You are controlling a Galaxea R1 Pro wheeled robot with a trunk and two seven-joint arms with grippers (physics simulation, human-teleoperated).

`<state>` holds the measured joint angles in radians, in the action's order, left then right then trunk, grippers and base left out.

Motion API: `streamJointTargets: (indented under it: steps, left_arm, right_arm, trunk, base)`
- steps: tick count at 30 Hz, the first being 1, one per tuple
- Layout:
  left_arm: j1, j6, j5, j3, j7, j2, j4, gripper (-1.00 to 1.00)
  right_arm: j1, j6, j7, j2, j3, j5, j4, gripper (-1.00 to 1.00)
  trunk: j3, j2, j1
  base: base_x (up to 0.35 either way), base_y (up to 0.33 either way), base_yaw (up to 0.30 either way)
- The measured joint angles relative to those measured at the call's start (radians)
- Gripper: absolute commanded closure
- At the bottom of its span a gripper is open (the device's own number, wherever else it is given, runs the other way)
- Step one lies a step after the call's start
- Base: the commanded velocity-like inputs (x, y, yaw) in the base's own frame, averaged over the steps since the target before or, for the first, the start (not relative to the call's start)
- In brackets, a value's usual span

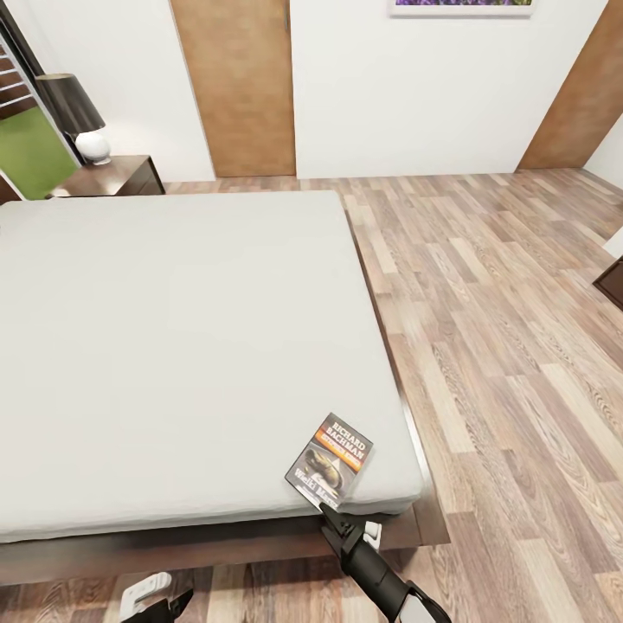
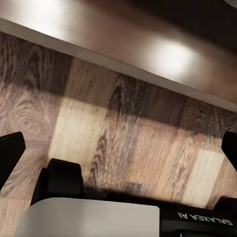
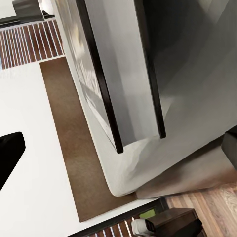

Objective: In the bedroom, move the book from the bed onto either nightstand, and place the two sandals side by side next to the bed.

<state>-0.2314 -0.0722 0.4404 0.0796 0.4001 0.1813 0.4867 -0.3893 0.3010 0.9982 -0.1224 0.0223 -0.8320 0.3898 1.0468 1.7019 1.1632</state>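
While my right gripper [image 1: 322,504] reaches up to the near edge of the bed [image 1: 173,346], the book [image 1: 330,459] lies just in front of it, at the near right corner of the mattress. The tip seems to touch the lower edge of the cover, or to be very close to it — from the head view I cannot decide which. In the right wrist view the book [image 3: 123,74] stands close before the camera, between the two dark fingertips [image 3: 10,153], which are wide apart, so this gripper is open and holds nothing yet.

The long axis of the book runs from the gripper away and a little to the right, at a clear angle to my right arm. So I judge the short near edge is the one to take, with one finger above the cover and one below.

My left gripper [image 1: 160,601] hangs low beside the bed frame, over the floor [image 2: 118,138]; its fingers are spread and empty. It is farther from the book, so the right arm is the better one.

A nightstand [image 1: 117,176] with a lamp [image 1: 78,117] stands at the far left corner of the bed — well apart from the book. No sandals are to see from here.
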Motion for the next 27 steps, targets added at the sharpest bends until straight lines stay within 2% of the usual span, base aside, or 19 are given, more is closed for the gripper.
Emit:
streamJointTargets:
  steps: [26,27]
  left_arm:
    - [0.0,0.001,0.0,-0.002,-0.001,0.0,0.0,-1.0]
    - [0.0,0.001,0.0,-0.002,-0.001,0.0,0.0,-1.0]
  right_arm:
    - [0.0,0.001,0.0,-0.001,0.0,0.0,0.0,-1.0]
    - [0.0,0.001,0.0,-0.001,0.0,0.0,0.0,1.0]
  trunk:
    - [0.0,0.0,0.0]
    - [0.0,0.0,0.0]
  base:
    - [0.023,-0.014,0.0]
    - [0.0,0.0,0.0]
